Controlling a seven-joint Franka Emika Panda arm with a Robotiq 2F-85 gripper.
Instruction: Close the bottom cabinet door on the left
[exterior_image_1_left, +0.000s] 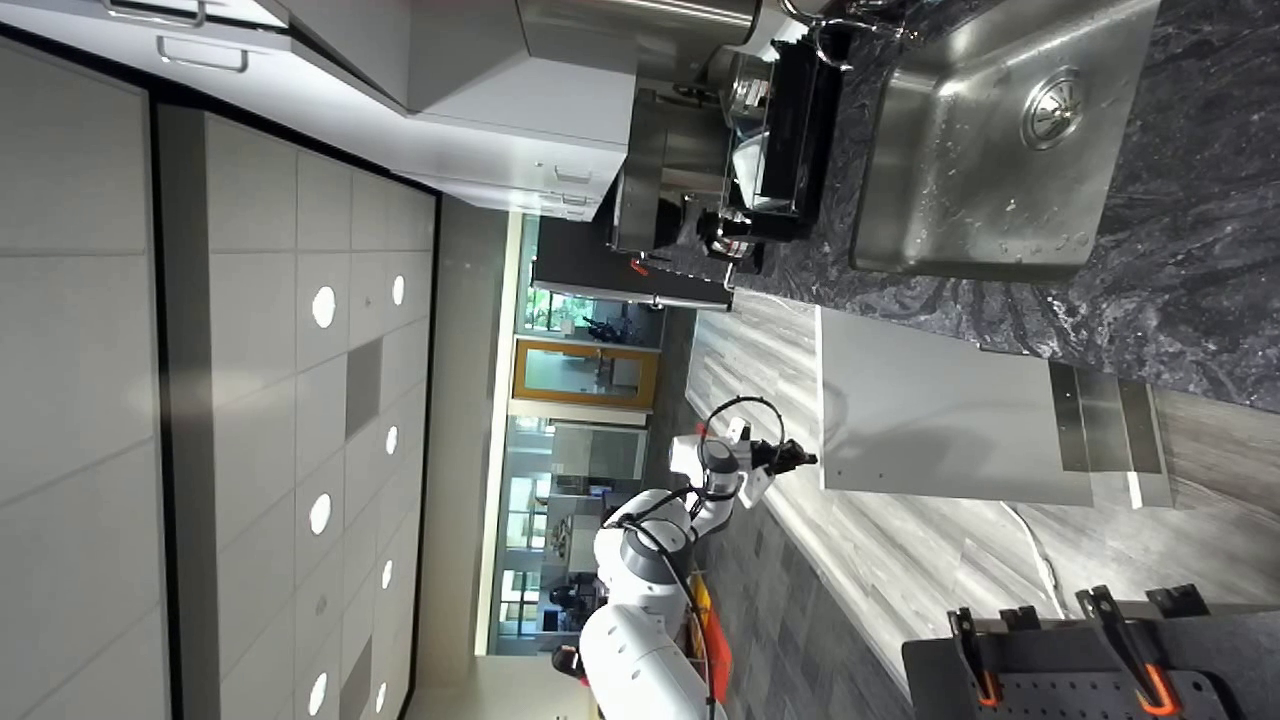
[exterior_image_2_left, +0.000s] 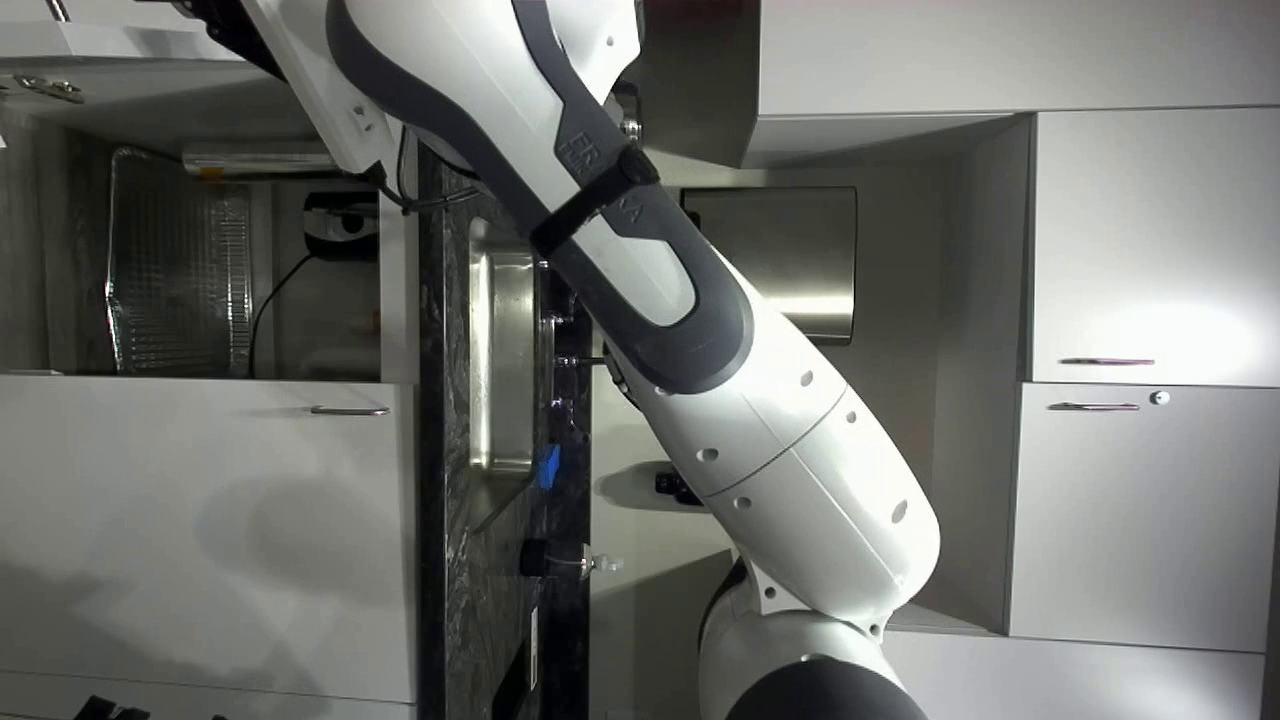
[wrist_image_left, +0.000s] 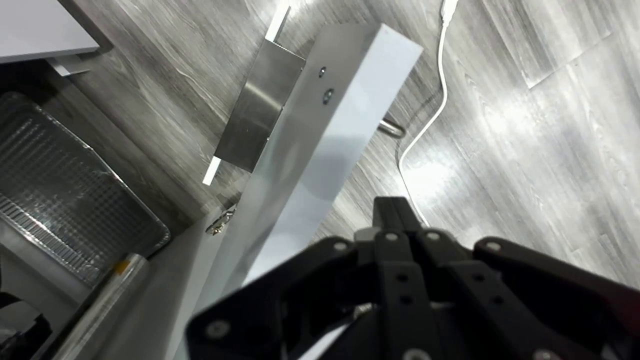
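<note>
The bottom cabinet door stands open, swung out from the counter; its pale inner face shows in an exterior view turned on its side. In the wrist view I see the door's long edge, two screws on its inner face and its metal handle on the outer side. My gripper has its fingertips together with nothing between them. It is on the handle side of the door, apart from it in the wrist view. In an exterior view the gripper appears by the door's top edge near its free corner.
The open cabinet holds a foil tray. A neighbouring closed door has a handle. A white cable lies on the floor. A metal plate shows beside the door's inner face. A dark clamp rack and the sink are nearby.
</note>
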